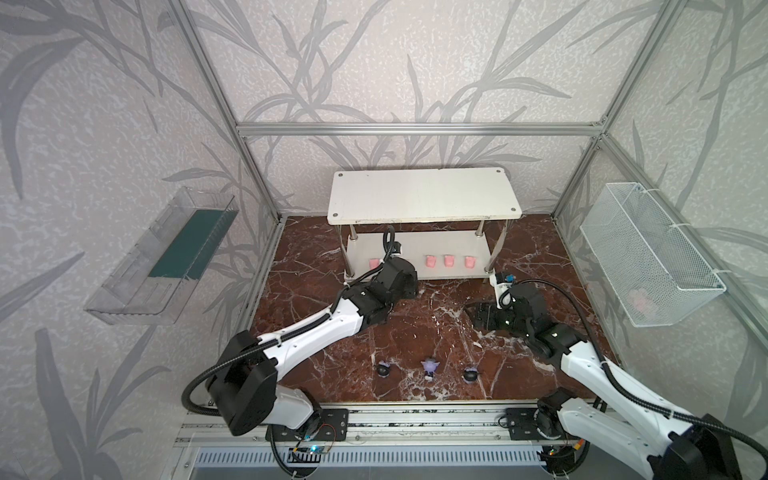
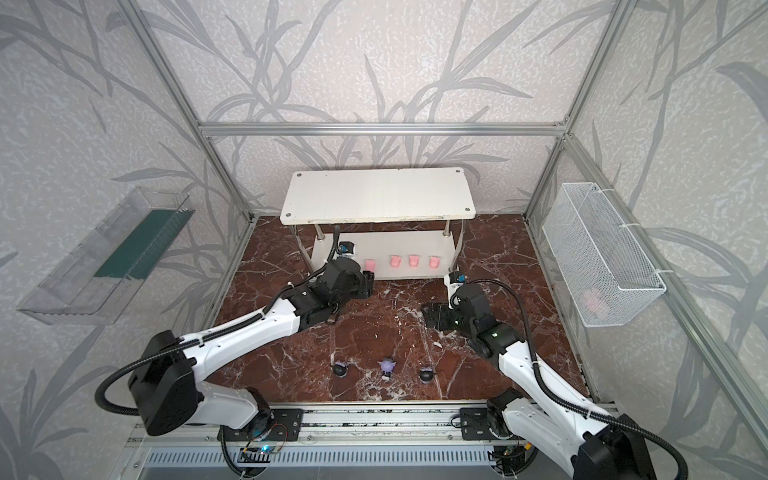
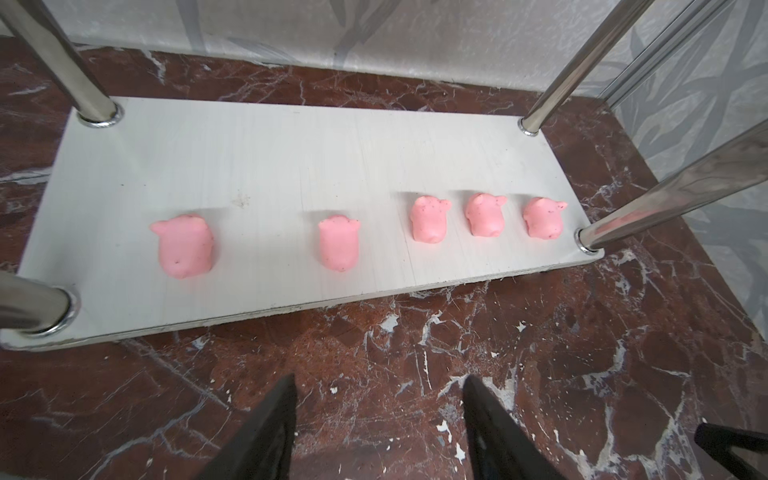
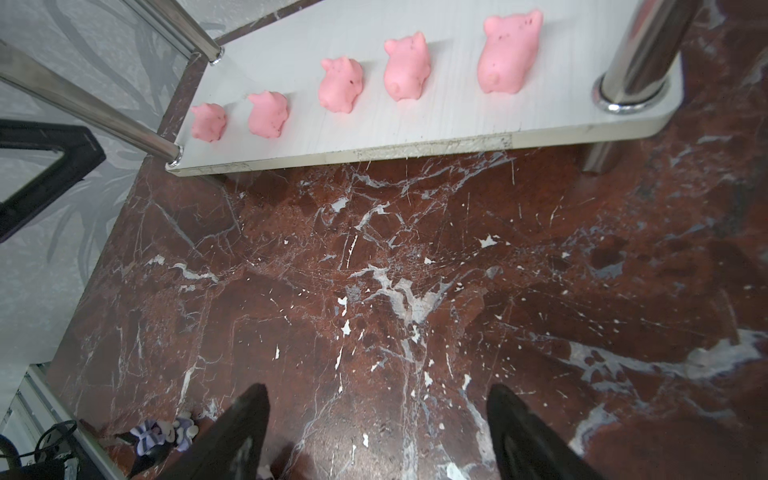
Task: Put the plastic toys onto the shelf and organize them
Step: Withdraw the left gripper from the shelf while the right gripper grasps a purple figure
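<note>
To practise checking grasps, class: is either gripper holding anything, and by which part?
Nothing is held: the left gripper and the right gripper both stand open and empty.

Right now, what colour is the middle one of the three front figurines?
Mostly lilac-purple; the middle figurine shows best in a top view.

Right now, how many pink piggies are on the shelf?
5 piggies, in one row on the shelf's lower board: two spaced apart, three close together. None seem hidden.
</note>
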